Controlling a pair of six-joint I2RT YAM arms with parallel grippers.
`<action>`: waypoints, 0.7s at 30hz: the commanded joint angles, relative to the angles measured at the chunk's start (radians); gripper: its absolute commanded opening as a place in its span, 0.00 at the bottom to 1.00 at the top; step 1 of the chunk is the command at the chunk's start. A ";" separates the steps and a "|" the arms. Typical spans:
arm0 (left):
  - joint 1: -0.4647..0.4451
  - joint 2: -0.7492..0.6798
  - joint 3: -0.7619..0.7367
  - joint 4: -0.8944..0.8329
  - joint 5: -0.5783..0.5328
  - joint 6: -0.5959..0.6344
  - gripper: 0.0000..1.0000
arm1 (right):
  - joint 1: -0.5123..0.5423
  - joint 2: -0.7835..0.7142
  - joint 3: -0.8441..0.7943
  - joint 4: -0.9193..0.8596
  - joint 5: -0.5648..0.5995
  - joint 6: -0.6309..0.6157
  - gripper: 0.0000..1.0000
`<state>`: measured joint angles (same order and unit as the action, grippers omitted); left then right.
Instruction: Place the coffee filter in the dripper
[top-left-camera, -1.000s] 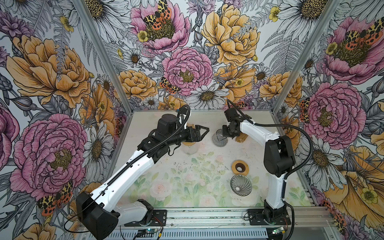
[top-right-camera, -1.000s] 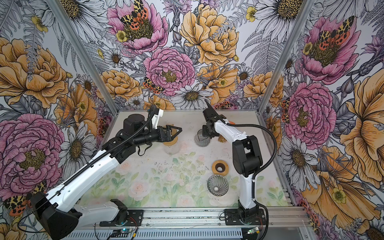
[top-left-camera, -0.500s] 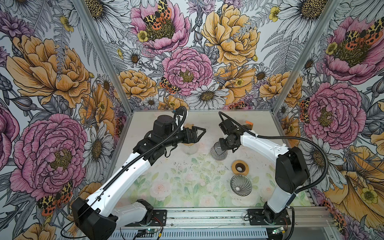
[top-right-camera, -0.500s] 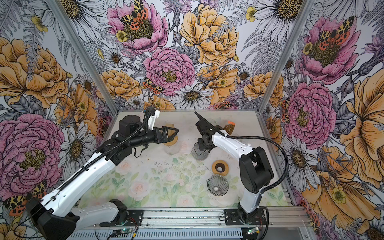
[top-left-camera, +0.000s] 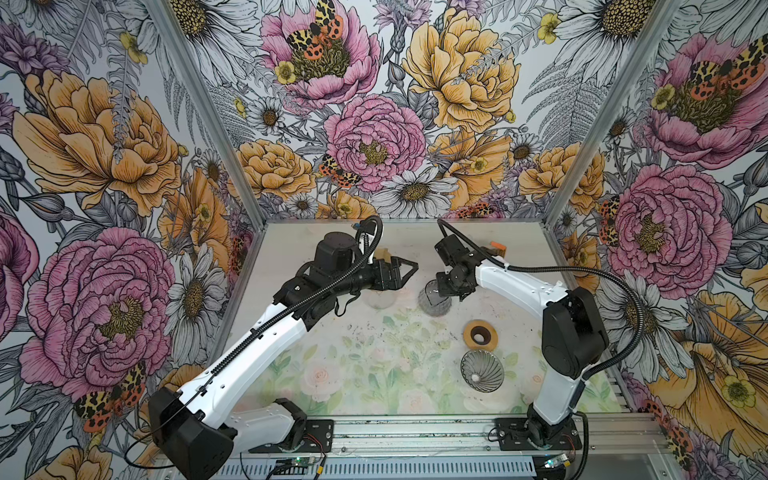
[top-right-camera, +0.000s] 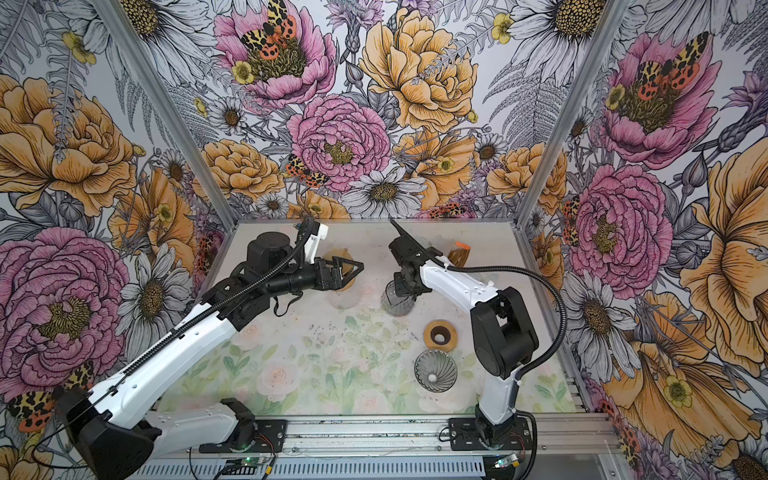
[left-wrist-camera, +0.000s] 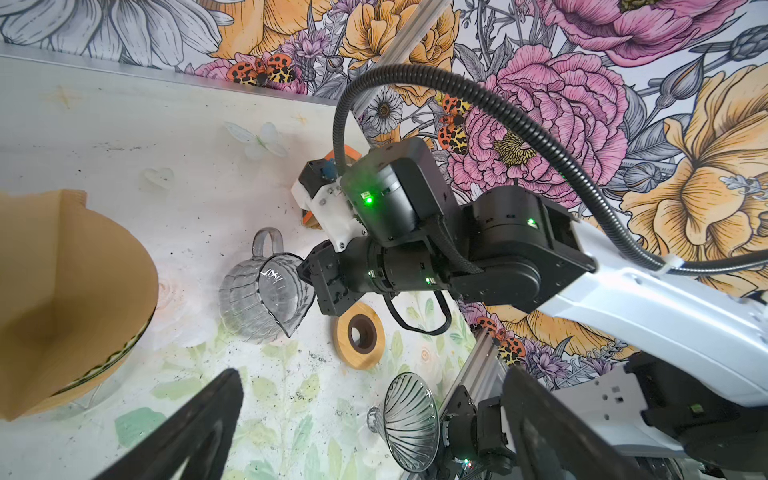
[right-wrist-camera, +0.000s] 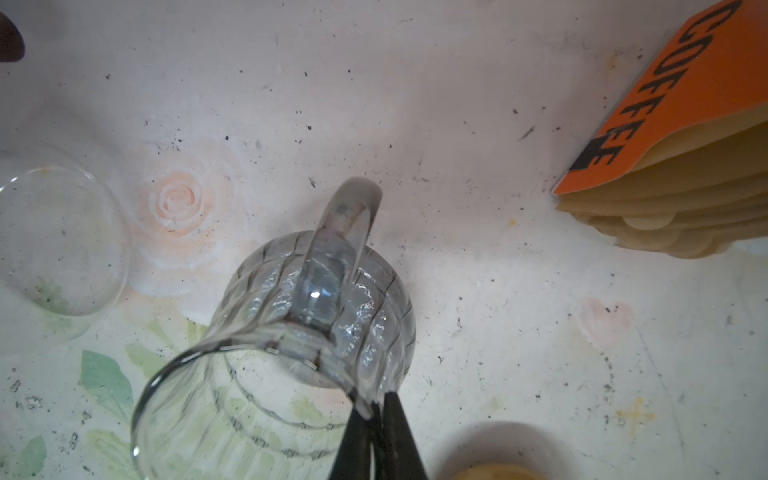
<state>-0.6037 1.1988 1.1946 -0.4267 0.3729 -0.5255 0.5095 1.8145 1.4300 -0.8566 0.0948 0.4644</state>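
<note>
An opened brown paper coffee filter (left-wrist-camera: 62, 291) stands at the back left of the table, with clear glass showing under it (top-left-camera: 380, 297). It shows behind my left gripper in both top views (top-left-camera: 382, 253) (top-right-camera: 334, 255). My left gripper (top-left-camera: 409, 270) (top-right-camera: 355, 268) (left-wrist-camera: 374, 436) hovers high above the table, open and empty. The ribbed glass dripper (top-left-camera: 482, 370) (top-right-camera: 435, 370) (left-wrist-camera: 411, 428) lies on the table at the front right, untouched. My right gripper (top-left-camera: 442, 286) (right-wrist-camera: 376, 411) is shut on the rim of a tilted glass pitcher (top-left-camera: 434, 299) (right-wrist-camera: 291, 332).
A wooden ring (top-left-camera: 481, 334) (top-right-camera: 440, 333) (left-wrist-camera: 360, 336) lies just behind the dripper. A filter pack with an orange COFFEE label (top-left-camera: 497, 248) (right-wrist-camera: 685, 124) stands at the back right. Flowered walls enclose the table on three sides.
My right gripper has carried the pitcher from the back towards the middle of the table. My left gripper has stayed open and has barely shifted.
</note>
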 joint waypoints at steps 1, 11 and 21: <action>-0.005 -0.005 -0.013 0.008 -0.031 -0.010 0.99 | 0.002 -0.041 0.000 0.024 -0.018 0.026 0.07; -0.047 0.007 -0.026 0.057 -0.042 -0.070 0.99 | 0.025 -0.102 -0.092 0.022 -0.068 -0.020 0.08; -0.049 0.049 -0.009 0.050 -0.069 -0.129 0.99 | 0.035 -0.103 -0.103 0.022 -0.023 -0.009 0.24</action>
<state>-0.6479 1.2400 1.1797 -0.3927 0.3328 -0.6346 0.5373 1.7485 1.3247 -0.8474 0.0452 0.4530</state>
